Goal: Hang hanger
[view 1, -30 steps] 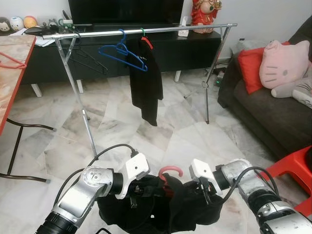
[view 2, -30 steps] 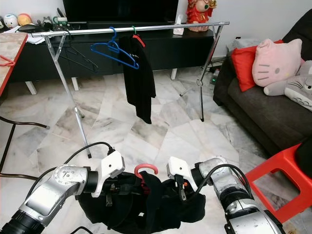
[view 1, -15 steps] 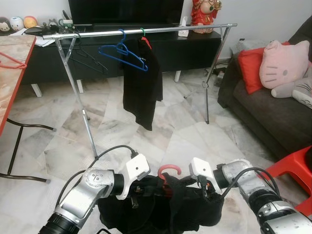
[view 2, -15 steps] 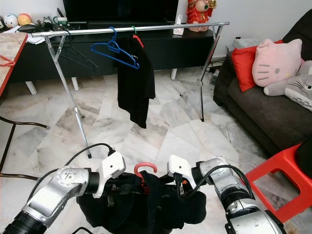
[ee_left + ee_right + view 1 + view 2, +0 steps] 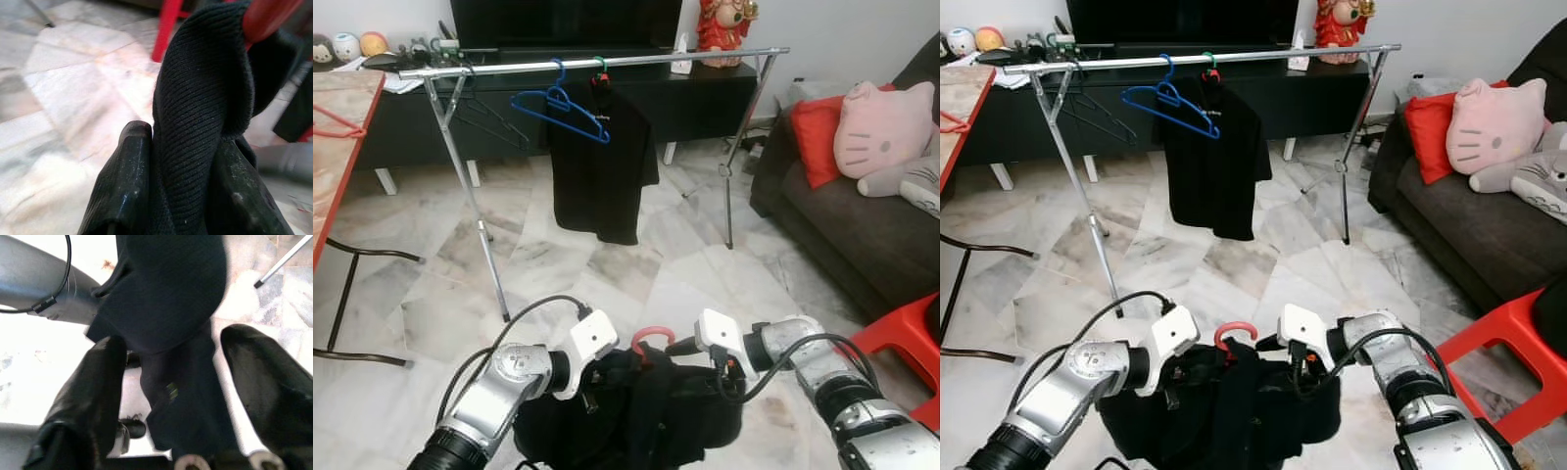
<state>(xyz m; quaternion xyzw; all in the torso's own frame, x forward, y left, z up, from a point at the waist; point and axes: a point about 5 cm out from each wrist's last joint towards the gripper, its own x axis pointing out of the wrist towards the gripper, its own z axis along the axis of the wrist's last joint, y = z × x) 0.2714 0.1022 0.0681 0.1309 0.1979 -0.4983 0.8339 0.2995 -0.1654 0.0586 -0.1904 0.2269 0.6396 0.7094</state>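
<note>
A red hanger hook (image 5: 651, 338) sticks up from a black garment (image 5: 656, 416) bunched low in front of me, between my two arms. My left gripper (image 5: 183, 142) is shut on a fold of this black knit cloth, just below the red hanger. My right gripper (image 5: 171, 347) is open, its fingers (image 5: 88, 387) spread wide on either side of the cloth at the garment's right end. Farther off stands a silver clothes rail (image 5: 636, 60), carrying a blue hanger (image 5: 558, 101) and a black shirt (image 5: 602, 162) on a red hanger.
Black hangers (image 5: 484, 113) hang at the rail's left end, with a dark TV cabinet (image 5: 705, 98) behind. A dark sofa (image 5: 842, 225) with a pink plush cushion (image 5: 886, 122) stands on the right, a red stool (image 5: 906, 338) near my right arm, and a red-edged table (image 5: 337, 147) on the left.
The black shirt on the rail has swung round from edge-on to broad face. The held garment and red hook have shifted slightly down and away from me.
</note>
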